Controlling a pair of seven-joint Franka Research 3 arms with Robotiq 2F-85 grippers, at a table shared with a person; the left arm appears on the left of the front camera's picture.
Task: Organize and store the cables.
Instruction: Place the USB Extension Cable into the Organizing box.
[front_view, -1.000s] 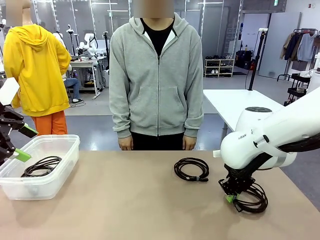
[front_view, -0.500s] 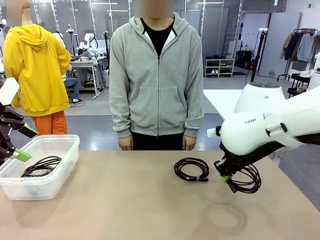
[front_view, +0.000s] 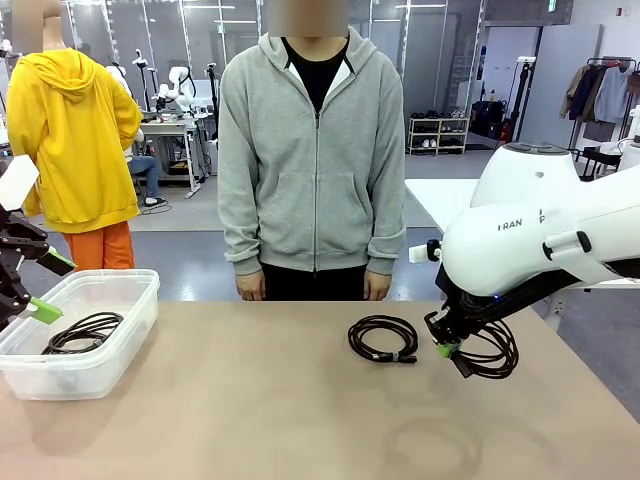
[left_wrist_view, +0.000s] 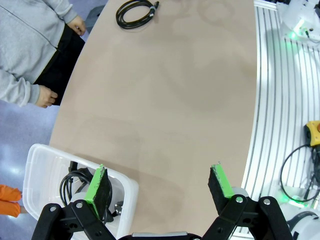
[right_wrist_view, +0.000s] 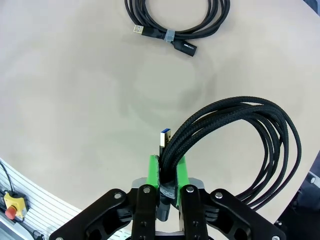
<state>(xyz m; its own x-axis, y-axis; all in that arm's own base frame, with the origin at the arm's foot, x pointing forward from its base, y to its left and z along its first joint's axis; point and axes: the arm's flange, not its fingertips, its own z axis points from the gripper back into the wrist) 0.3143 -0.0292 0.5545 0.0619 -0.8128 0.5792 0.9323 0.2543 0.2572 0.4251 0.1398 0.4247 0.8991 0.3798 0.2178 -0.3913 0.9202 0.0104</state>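
Observation:
My right gripper (front_view: 446, 350) (right_wrist_view: 167, 172) is shut on a coiled black braided cable (front_view: 490, 350) (right_wrist_view: 240, 140), which hangs off the table at the right. A second coiled cable (front_view: 383, 338) (right_wrist_view: 176, 22) (left_wrist_view: 135, 10) lies flat on the table just left of it, in front of the person. A third coiled cable (front_view: 85, 331) (left_wrist_view: 75, 182) rests inside the clear plastic bin (front_view: 100, 370) (left_wrist_view: 45, 160) at the left. My left gripper (front_view: 40, 285) (left_wrist_view: 160, 185) hangs open above the bin's near left corner, holding nothing.
A person in a grey hoodie (front_view: 313, 150) stands at the far edge, hands down by the table. Another person in yellow (front_view: 70, 140) stands behind the bin. The tan tabletop (front_view: 260, 400) lies bare between bin and cables.
My right gripper has lifted the braided cable off the table and carried it up and slightly left. The left arm and the other cables have stayed put.

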